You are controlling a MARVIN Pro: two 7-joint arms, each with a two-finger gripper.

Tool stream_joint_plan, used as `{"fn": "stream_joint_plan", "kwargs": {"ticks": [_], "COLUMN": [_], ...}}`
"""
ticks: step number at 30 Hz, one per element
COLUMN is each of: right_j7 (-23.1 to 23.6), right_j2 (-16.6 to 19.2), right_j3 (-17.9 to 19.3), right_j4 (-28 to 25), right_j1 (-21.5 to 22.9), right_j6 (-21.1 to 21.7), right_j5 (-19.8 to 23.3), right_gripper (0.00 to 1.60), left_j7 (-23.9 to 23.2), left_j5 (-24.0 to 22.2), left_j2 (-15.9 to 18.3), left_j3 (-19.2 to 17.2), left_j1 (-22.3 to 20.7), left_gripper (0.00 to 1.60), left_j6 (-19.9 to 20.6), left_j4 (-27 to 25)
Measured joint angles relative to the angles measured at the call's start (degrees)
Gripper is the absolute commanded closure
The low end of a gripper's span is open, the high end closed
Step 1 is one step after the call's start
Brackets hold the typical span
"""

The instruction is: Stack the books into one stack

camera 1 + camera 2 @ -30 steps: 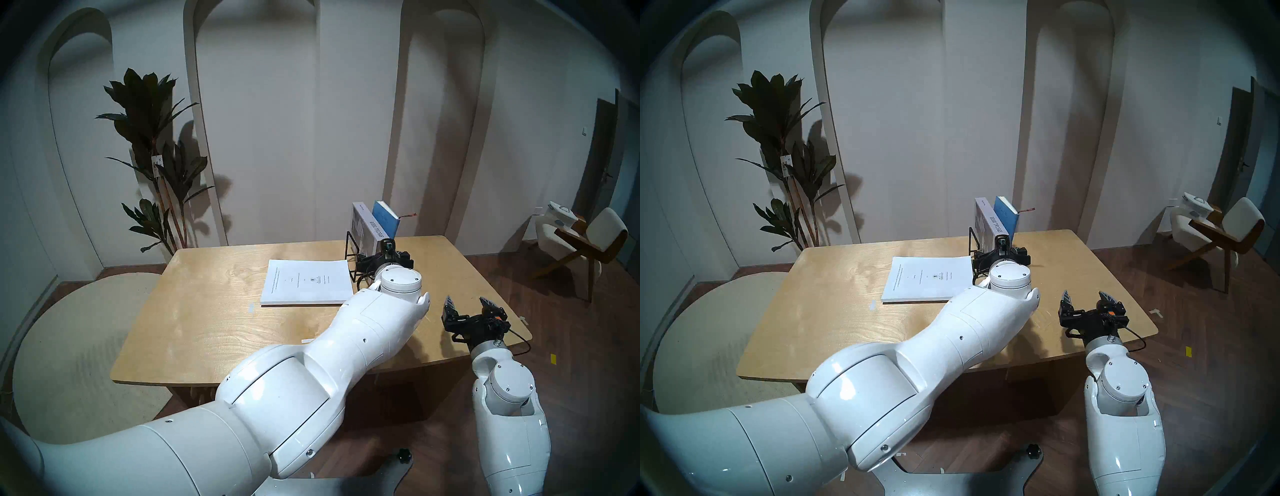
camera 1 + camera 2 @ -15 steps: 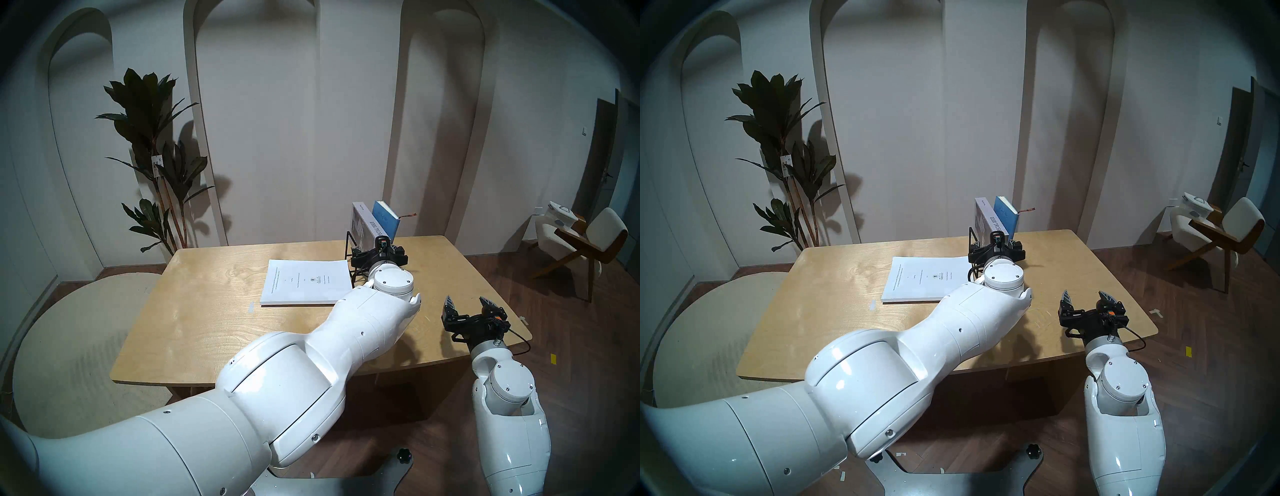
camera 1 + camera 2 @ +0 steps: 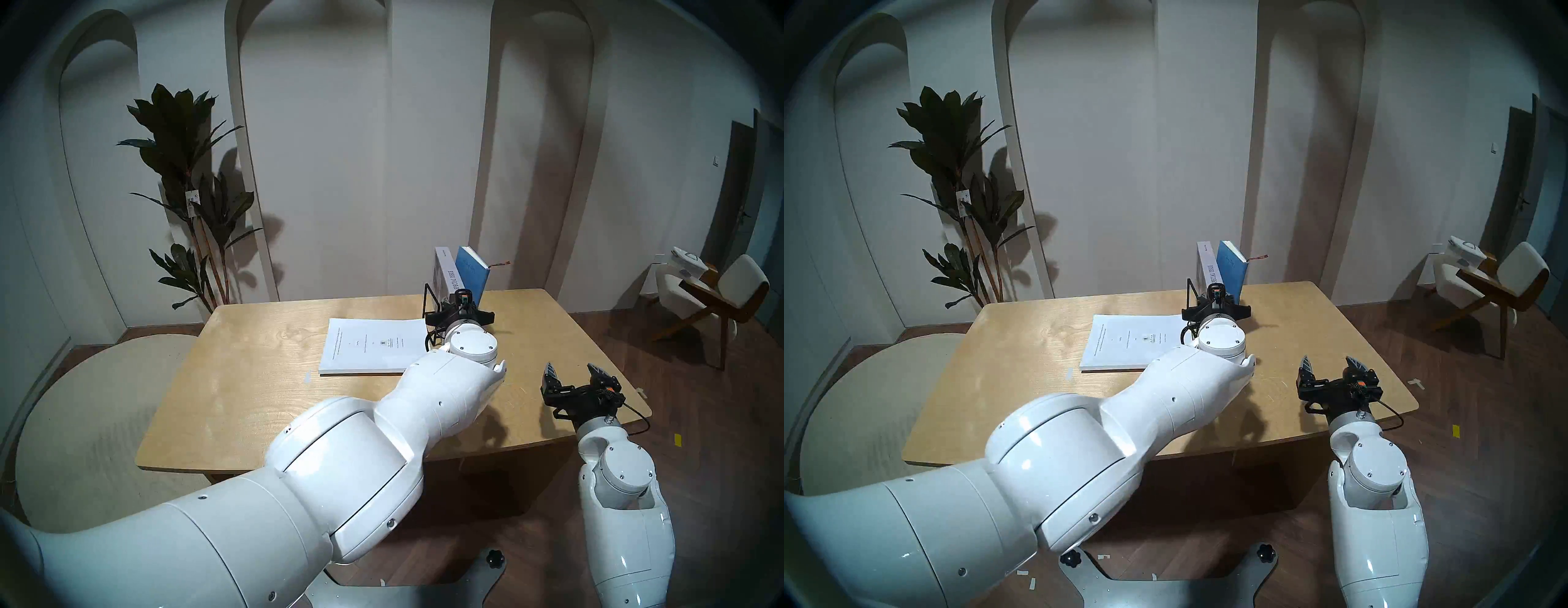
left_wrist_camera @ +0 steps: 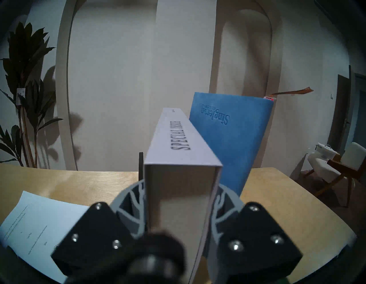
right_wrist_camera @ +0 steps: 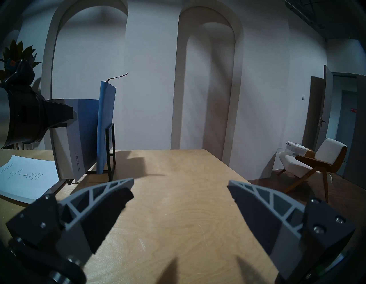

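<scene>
Now, step: I'm closing on the grey book [image 4: 179,178] in the rack [image 5: 110,150].
Books: grey and blue book [image 4: 235,138] upright in rack; white book [image 3: 373,346] flat on worktop [image 3: 254,382].
Left hand [image 4: 179,206]: open around grey book, closing.
Right hand [image 5: 180,190]: agape, empty.
Next: I'd lift clear, tip flat onto white.

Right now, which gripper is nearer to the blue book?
Left. The left gripper is at the grey book, right beside the blue book; the right gripper hangs open near the table's front edge.
</scene>
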Motion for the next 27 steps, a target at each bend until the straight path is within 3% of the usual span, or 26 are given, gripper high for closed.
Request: {"fn": "stream_joint_plan", "kwargs": {"ticks": [18, 27], "right_j7": [-0.4, -0.5], "right_j2": [0.3, 0.5], "right_j3": [-0.3, -0.4], "right_j4": [-0.1, -0.2], "right_j1": [-0.1, -0.2], "right_j6": [0.0, 0.0], "right_j5": [0.2, 0.3], "right_gripper": [0.00, 0.00], "left_j7": [0.6, 1.5], "left_j5": [2.0, 2.6], "left_j2": [-0.2, -0.1], "left_j3": [3.2, 4.2], "left_j1": [-1.8, -1.7], "left_gripper": [1.60, 1.60], "left_j6": [-3.5, -10.6], "left_j4": [4.6, 3.2]}}
